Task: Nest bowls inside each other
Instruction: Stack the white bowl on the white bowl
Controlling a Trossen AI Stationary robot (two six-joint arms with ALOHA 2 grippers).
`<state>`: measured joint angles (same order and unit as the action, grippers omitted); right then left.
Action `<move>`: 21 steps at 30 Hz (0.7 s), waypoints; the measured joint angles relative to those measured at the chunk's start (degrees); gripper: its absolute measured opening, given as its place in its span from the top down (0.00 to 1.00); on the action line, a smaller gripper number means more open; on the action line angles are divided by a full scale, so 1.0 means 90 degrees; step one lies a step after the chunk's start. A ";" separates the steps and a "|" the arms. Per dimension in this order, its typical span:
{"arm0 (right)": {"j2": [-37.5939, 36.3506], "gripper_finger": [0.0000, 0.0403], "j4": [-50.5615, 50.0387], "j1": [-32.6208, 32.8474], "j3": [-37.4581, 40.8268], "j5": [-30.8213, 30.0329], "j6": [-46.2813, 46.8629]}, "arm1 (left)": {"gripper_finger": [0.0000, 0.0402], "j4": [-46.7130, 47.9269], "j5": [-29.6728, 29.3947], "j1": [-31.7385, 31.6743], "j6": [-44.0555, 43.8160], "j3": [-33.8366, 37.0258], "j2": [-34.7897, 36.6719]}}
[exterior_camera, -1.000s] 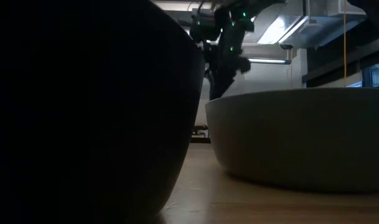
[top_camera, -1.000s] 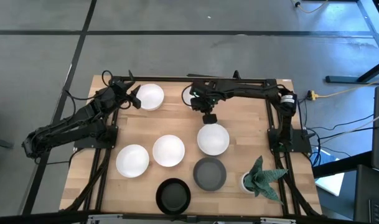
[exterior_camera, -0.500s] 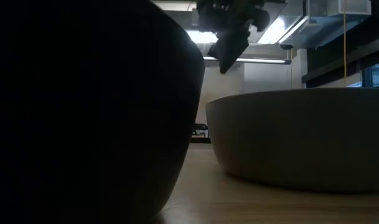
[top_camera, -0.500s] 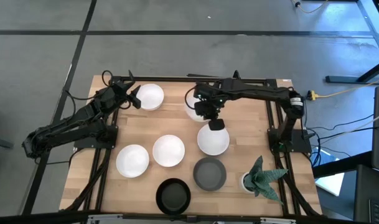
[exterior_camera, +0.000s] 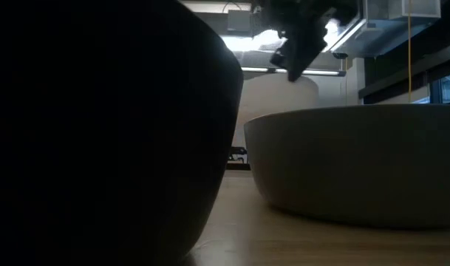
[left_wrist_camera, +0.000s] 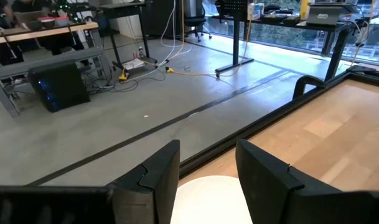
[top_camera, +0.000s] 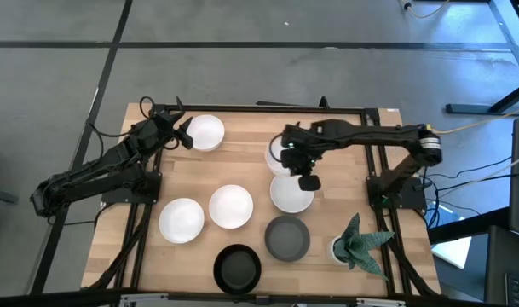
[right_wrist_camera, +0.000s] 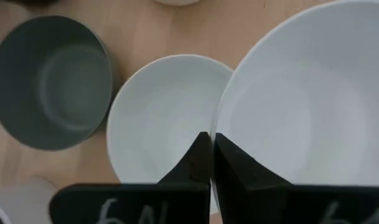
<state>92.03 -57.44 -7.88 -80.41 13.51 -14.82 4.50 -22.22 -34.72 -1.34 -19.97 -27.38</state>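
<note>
Several white bowls, one grey bowl [top_camera: 287,238] and one black bowl [top_camera: 238,268] show in the high view. My right gripper [top_camera: 308,180] is right of the table's middle, shut on a white bowl [top_camera: 275,157] that is partly hidden under its arm. It hangs over the far rim of another white bowl [top_camera: 291,194] resting on the table. In the right wrist view the held bowl [right_wrist_camera: 301,106] looks bigger than the bowl below [right_wrist_camera: 164,118]. My left gripper [left_wrist_camera: 208,152] is open at the far left. Its fingers stand over the left edge of a white bowl [top_camera: 206,132]. My right gripper pinches the held white bowl's rim [right_wrist_camera: 219,127] between its two shut fingers, one inside the bowl and one outside. The bowl is lifted clear of the table. In the low view it shows raised [exterior_camera: 280,100] under the gripper.
Two more white bowls [top_camera: 231,205] [top_camera: 181,220] sit left of the middle. A small white pot with a spiky green plant [top_camera: 357,243] stands at the near right. In the low view the black bowl [exterior_camera: 99,133] and the grey bowl [exterior_camera: 358,162] fill the foreground.
My right gripper has moved from the far middle toward the near edge and a little to the right, carrying the white bowl with it toward the white bowl right of the middle. The carried bowl now shows raised in the low view.
</note>
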 joint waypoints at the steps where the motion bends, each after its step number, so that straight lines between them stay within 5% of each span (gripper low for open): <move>1: -0.0186 0.99 0.0157 0.0000 0.0238 0.0014 0.0156 | 0.62 0.0000 0.0000 0.0000 0.0000 0.0000 0.0000; 7: -0.1084 0.99 0.1096 0.0255 0.1112 0.0013 0.0999 | 0.62 0.0000 0.0000 -0.0002 0.0000 0.0000 0.0001; 21: -0.1131 0.99 0.1213 0.1319 0.1130 0.0029 0.2075 | 0.62 -0.0004 0.0000 -0.0002 0.0046 0.0000 0.0002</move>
<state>81.84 -46.52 3.99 -70.24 13.77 3.86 4.46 -22.22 -34.74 -0.93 -19.97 -27.36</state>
